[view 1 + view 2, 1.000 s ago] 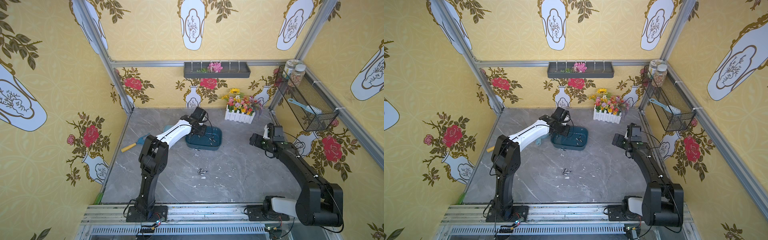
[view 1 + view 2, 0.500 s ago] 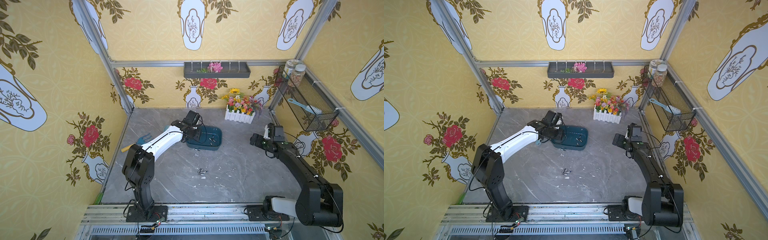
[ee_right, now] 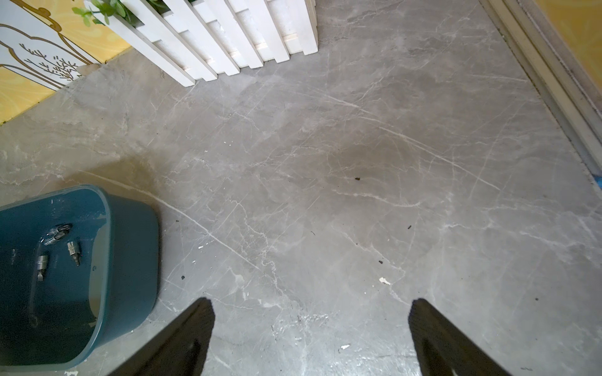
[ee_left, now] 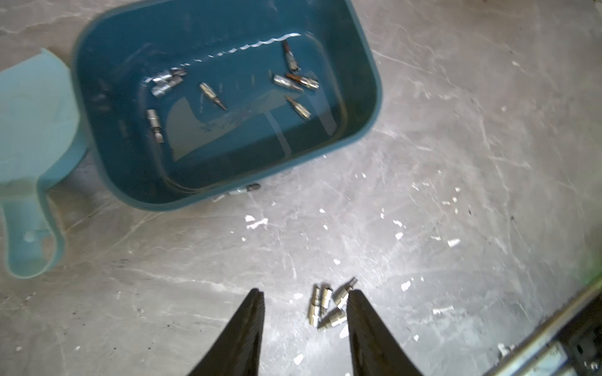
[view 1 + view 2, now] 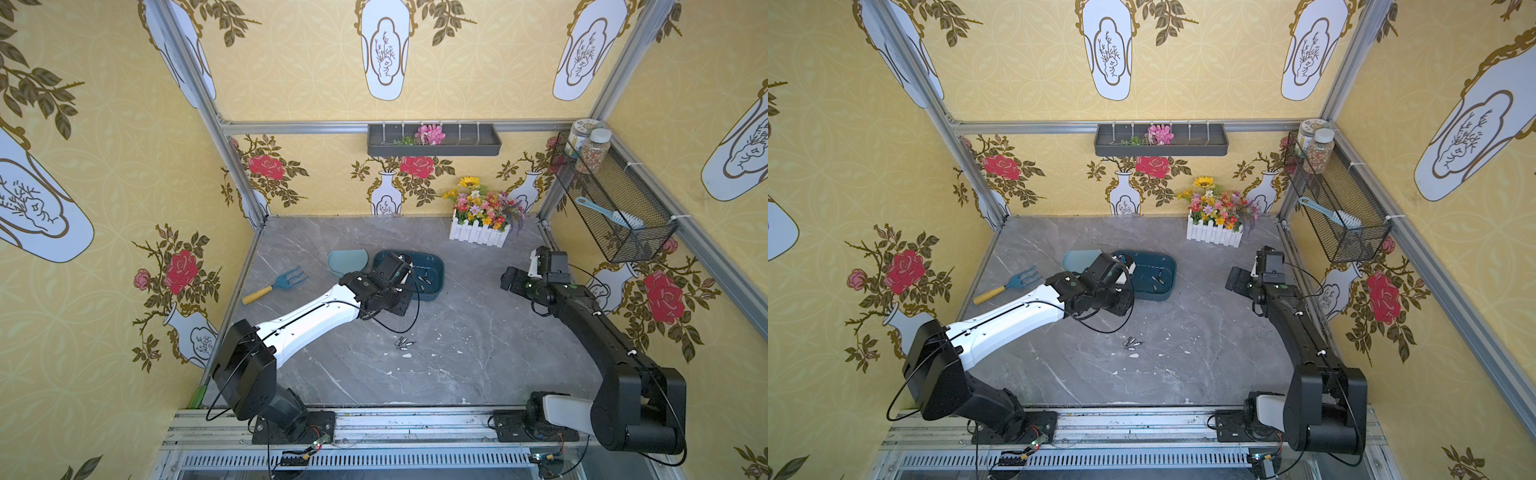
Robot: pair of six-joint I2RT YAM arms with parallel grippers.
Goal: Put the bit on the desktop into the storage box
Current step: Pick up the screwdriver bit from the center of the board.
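Desktop bits unmoved; left arm drawn back from storage box.

Desktop layout
In a top view, the storage box stands mid-frame on the desktop, with bits inside it, the dustpan just beside its left, and loose bits below it.

Top views look down from high; both wrist views, near the desktop, share the storage box.
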